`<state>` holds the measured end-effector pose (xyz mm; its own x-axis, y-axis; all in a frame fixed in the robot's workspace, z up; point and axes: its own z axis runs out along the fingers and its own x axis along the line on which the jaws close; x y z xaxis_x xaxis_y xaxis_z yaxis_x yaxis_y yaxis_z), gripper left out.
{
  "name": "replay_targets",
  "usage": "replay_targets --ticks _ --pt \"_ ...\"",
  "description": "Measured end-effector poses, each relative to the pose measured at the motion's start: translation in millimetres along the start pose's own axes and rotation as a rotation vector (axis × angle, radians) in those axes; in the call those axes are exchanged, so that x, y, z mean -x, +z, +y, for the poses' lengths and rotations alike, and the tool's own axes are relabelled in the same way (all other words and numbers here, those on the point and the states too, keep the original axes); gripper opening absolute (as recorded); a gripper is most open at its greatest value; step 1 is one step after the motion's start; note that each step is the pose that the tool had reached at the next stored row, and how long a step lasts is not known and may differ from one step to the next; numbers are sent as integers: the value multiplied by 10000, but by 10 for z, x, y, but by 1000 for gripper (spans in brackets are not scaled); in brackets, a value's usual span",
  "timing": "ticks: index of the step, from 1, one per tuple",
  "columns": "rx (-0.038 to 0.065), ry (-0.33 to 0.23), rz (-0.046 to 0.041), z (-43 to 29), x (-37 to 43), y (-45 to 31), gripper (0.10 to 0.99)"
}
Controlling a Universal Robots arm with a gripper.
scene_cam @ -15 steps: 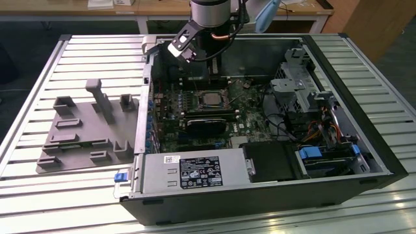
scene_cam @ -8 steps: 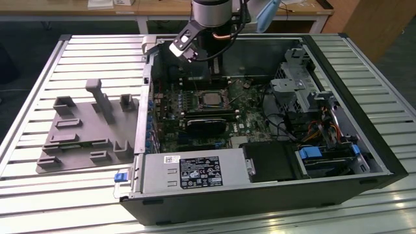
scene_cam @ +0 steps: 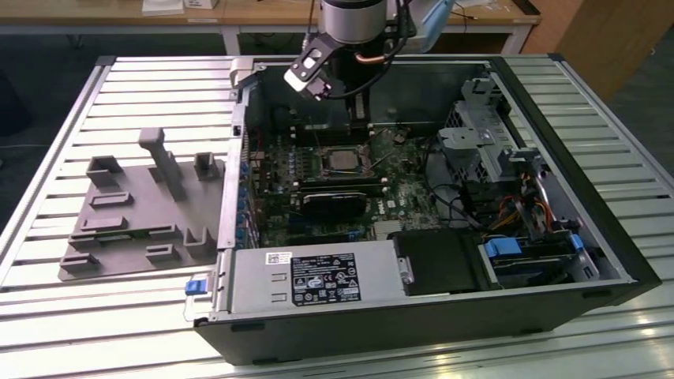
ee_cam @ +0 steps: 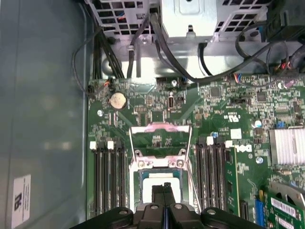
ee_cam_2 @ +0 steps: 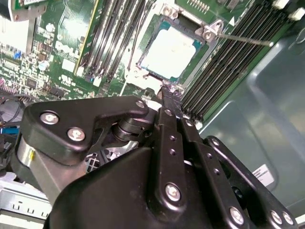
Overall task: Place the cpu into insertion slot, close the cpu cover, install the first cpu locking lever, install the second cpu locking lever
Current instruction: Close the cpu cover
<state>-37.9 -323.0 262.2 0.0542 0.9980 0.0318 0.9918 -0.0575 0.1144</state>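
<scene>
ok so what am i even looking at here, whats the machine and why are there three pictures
It is one robot arm with a gripper, reaching into an open computer case that lies on a slatted metal table. The exterior view comes from a camera standing off the arm. Both wrist views come from cameras riding on the arm, so the gripper's black parts sit in the foreground. On the exterior view's left, beside the case, lies a grey moulded holder. Inside, on the green board, the cpu sits in the insertion slot, and the cpu cover looks swung up. The gripper is shut, holds nothing, and hangs close over the cpu.
</scene>
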Motion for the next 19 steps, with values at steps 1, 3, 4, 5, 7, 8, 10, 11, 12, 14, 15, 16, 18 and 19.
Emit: replay_targets --ticks 1,3,4,5,7,8,10,11,12,14,15,16,18,19 --pt "0 0 0 18 -2 2 106" --pt "0 0 -1 60 -5 7 106" --pt "0 0 -1 80 -7 9 106" --pt "0 1 0 102 -9 12 106" --pt "0 0 0 150 -14 18 106" --pt "0 -1 0 175 -16 21 106" --pt "0 0 0 224 -21 26 106" --pt "-1 0 -1 248 -24 29 106" --pt "0 -1 0 274 -26 32 106" --pt "0 0 0 319 -32 38 106" --pt "0 -1 0 341 -34 40 106" --pt "0 -1 0 362 -37 43 106" --pt "0 0 0 398 -43 47 106" --pt "0 0 -1 418 -46 49 106"
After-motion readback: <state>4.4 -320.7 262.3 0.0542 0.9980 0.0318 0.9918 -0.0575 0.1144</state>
